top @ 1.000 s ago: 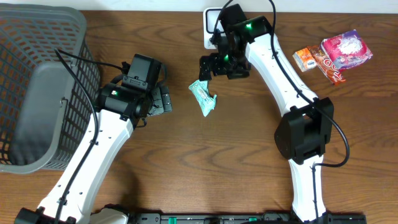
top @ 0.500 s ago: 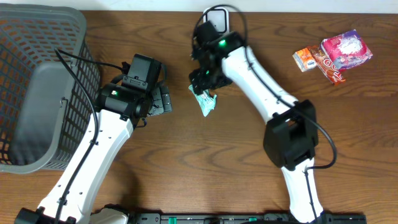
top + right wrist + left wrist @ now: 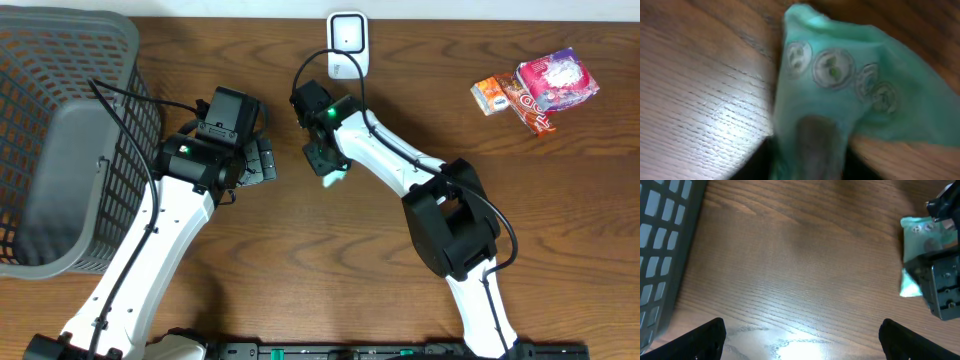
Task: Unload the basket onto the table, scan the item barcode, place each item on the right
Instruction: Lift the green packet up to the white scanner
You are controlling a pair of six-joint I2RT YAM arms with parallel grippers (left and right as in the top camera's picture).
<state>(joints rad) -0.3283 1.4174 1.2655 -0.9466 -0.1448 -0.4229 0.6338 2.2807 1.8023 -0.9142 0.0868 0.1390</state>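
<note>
My right gripper (image 3: 322, 160) is clamped on the green packet (image 3: 840, 85), mid-scene, nearer than the scanner (image 3: 347, 40). My left gripper (image 3: 802, 337) has its fingers wide apart, just left of the packet. The basket (image 3: 70, 50) stands at the far left.

Table (image 3: 790, 280) of brown wood, fine-grained, smooth, lightly glossy under glare. Packet (image 3: 850, 90) of thin teal film, crinkled, soft sheen. Basket (image 3: 60, 45) of grey matt plastic mesh. Scanner (image 3: 347, 38) of smooth white plastic.
</note>
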